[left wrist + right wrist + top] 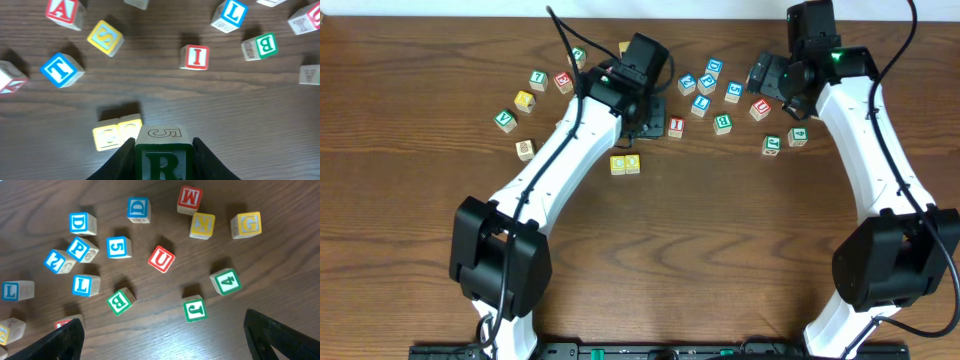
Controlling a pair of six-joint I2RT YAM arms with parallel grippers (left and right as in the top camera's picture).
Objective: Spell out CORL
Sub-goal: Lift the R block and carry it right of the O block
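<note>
My left gripper [164,150] is shut on a green R block [163,163] with a 5 on its upper face, held above the table. Just ahead and to its left, two yellow blocks [117,132] lie side by side; they read C and O, and also show in the overhead view [625,164]. In the overhead view the left gripper [648,116] hides the R block. A blue L block [230,14] lies further off, seen also in the right wrist view [85,285]. My right gripper [172,340] is open and empty, high above the right cluster [775,80].
Loose blocks lie around: a red I [677,126], a green B [722,124], a red U [760,109], a green J [772,145] and a green 4 [798,135]. A green V [505,121] and others sit at the back left. A tan block [525,150] lies alone.
</note>
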